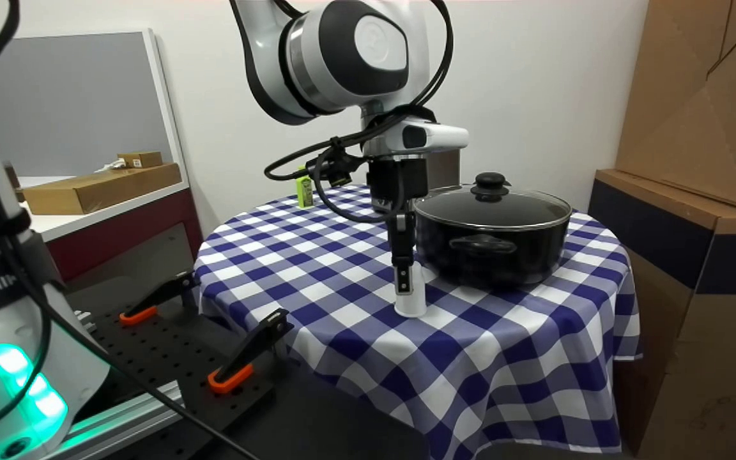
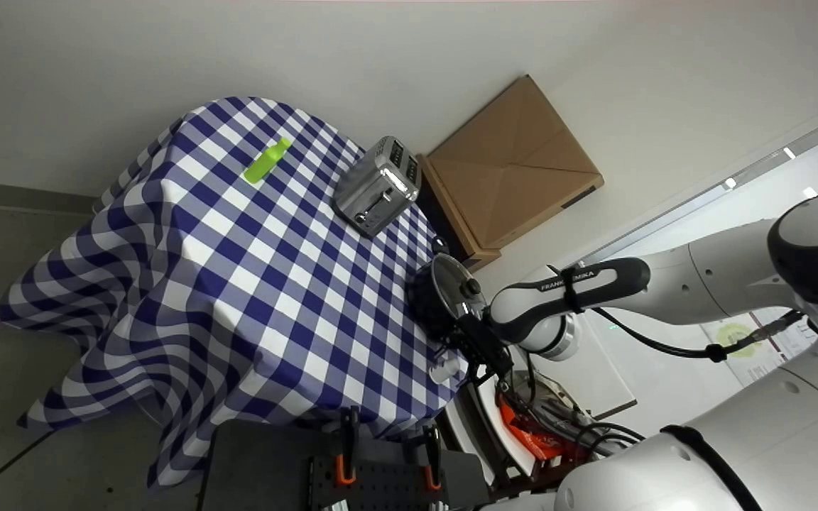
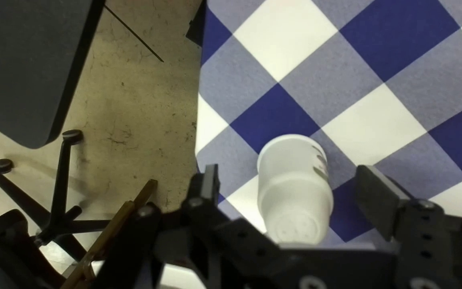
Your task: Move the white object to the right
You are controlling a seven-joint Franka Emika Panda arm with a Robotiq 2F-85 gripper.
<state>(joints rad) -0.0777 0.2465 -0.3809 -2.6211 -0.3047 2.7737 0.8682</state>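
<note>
The white object (image 1: 414,305) stands upright on the checked tablecloth in front of the black pot. It also shows in an exterior view (image 2: 444,370) and in the wrist view (image 3: 295,188), with its narrower end up and a small printed mark on its side. My gripper (image 3: 288,176) is open. Its two fingers stand on either side of the white object, with a visible gap on each side. In an exterior view the gripper (image 1: 404,281) points straight down, and its near finger hides part of the white object.
The lidded black pot (image 1: 492,249) stands close beside the gripper. A silver toaster (image 2: 375,190) and a small green bottle (image 2: 267,162) are farther along the table. Cardboard boxes (image 1: 694,319) stand past the table. Two black clamps (image 1: 250,351) sit at its near edge.
</note>
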